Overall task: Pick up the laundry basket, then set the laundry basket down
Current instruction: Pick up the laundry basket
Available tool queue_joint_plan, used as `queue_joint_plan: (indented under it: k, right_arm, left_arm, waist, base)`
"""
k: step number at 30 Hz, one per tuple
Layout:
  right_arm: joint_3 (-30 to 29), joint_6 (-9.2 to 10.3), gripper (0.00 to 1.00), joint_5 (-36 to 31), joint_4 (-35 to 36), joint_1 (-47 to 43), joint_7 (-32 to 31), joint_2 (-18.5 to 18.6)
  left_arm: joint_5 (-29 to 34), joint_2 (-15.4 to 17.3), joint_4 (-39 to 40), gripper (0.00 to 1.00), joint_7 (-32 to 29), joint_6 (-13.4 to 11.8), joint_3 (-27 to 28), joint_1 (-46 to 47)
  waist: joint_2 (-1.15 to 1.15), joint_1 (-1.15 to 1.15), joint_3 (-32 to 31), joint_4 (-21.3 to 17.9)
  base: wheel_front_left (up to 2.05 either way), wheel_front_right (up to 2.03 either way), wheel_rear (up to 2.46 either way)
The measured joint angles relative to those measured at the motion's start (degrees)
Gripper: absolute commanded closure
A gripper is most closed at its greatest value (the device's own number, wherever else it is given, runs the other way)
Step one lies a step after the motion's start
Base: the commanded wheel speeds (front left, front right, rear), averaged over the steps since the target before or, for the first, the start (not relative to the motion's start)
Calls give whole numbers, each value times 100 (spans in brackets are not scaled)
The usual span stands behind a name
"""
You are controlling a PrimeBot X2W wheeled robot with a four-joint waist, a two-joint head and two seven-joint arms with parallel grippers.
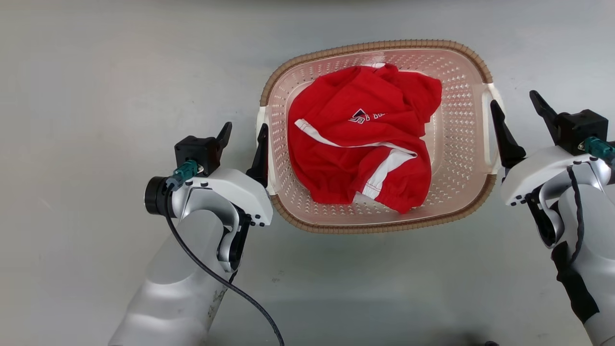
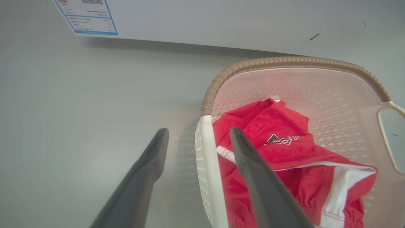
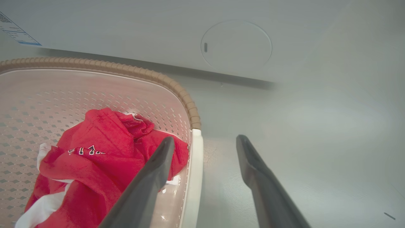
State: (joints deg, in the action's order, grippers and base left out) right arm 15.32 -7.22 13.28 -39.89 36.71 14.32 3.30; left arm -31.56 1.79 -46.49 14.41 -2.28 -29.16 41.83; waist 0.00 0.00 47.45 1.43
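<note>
Left hand point(image 1: 245, 127) open, fingers astride the left white plastic handle point(image 2: 207, 164) of the small pale pink perforated plastic laundry basket point(image 1: 384, 45) with brown woven-look rim: one finger inside the basket, one outside. Right hand point(image 1: 514, 98) open likewise, astride the right white plastic handle point(image 3: 194, 177). Contact with either handle: cannot tell. Basket sits on grey floor point(image 1: 96, 72), between both hands, with a crumpled red cloth garment with white trim point(image 1: 355, 139) inside it. Judged light, stiff-walled, smooth plastic that may slip; best taken at both handles and lifted level. Garment's white logo partly folded, unreadable. Blue-bordered printed label point(image 2: 88, 15) on white panel point(image 2: 221, 22) beyond basket: print too small.
</note>
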Motion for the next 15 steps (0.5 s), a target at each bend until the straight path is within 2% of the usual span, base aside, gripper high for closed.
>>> queue_joint_plan:
  k: [15]
  right_arm:
    - [20,0,0,88,-138,310,1,37]
  left_arm:
    - [-580,-5,-264,0,7,-48,-567,264]
  waist:
    - [0,0,487,110]
  base:
    - [0,0,0]
